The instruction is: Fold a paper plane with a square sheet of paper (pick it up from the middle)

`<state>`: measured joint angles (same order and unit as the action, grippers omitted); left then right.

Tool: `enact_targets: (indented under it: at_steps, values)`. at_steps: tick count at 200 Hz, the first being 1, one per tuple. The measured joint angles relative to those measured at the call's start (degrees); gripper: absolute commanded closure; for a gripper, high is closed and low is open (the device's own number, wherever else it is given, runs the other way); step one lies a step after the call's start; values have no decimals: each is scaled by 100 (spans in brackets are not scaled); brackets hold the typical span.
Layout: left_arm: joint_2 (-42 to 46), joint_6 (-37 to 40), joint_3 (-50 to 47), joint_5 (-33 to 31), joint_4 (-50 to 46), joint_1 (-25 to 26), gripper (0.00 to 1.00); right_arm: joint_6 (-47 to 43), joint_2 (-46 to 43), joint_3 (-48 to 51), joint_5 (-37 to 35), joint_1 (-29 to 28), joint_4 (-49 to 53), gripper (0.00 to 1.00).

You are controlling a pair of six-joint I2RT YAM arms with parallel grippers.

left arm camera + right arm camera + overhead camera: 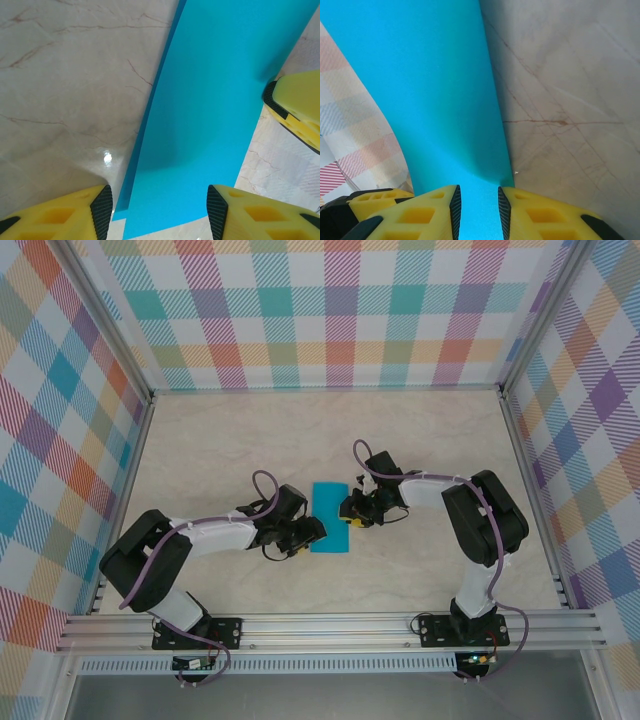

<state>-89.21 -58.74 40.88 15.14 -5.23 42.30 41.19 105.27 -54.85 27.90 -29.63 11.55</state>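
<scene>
the pale marbled tabletop (200,440) carries one thing of the task, the teal paper (330,517), lying near its middle as a narrow upright rectangle rather than a square. it looks folded in half, so i judge the step in hand to be setting or working that centre fold, with the nose corners not yet turned in. the left pincer (306,532) sits at the paper's 8 o'clock, its jaws well apart and straddling the near end. the right pincer (353,510) sits at the paper's 2 o'clock, jaws a narrow gap apart with teal showing in the gap; i cannot tell whether the pads touch the sheet. the next move likely calls for one pincer to pin the sheet flat while the other lifts a corner toward the crease without dragging it. the overhead view gives the outline and both arms. the left wrist view adds a second darker layer along the paper's 9 o'clock edge. the right wrist view shows that edge curling up against the checked wall.
</scene>
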Motion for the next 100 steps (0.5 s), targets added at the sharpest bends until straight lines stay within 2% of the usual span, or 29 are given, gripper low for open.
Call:
enact_targets:
  at_steps: [38,100]
  values:
    - [-55,-15,0,87,155,7,54,4,0,15,2,0,-22,70]
    - [-118,-79,0,271,649,9,53,20,-4,35,9,0,-57,70]
